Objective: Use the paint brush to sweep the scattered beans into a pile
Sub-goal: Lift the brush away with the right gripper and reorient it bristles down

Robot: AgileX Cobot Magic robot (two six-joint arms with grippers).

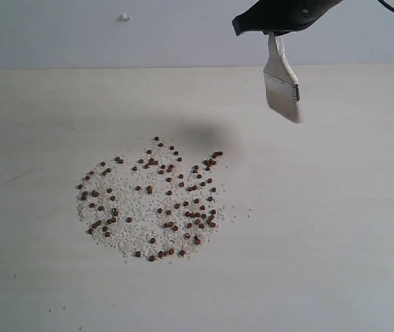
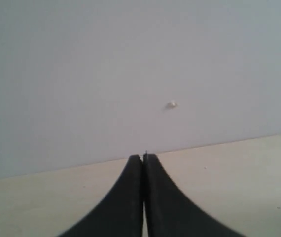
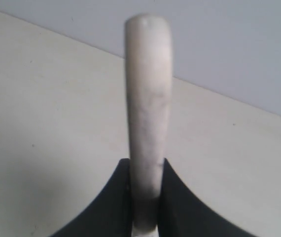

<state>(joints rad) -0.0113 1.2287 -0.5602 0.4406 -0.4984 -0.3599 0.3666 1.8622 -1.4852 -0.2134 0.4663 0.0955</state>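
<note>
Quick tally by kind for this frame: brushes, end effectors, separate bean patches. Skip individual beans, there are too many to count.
paint brush: 1
end effectors: 2 (left end effector shut and empty; right end effector shut on the brush handle)
patches of beans: 1, scattered, not yet piled
Total: 4

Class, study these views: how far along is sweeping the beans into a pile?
Done: the right jaws are shut on the brush by its handle. In hand: the brush hangs bristles-down in the air, clear of the beans. Left: all the sweeping; the beans lie scattered among pale crumbs in a wide patch, no pile. The left jaws are shut, empty.
</note>
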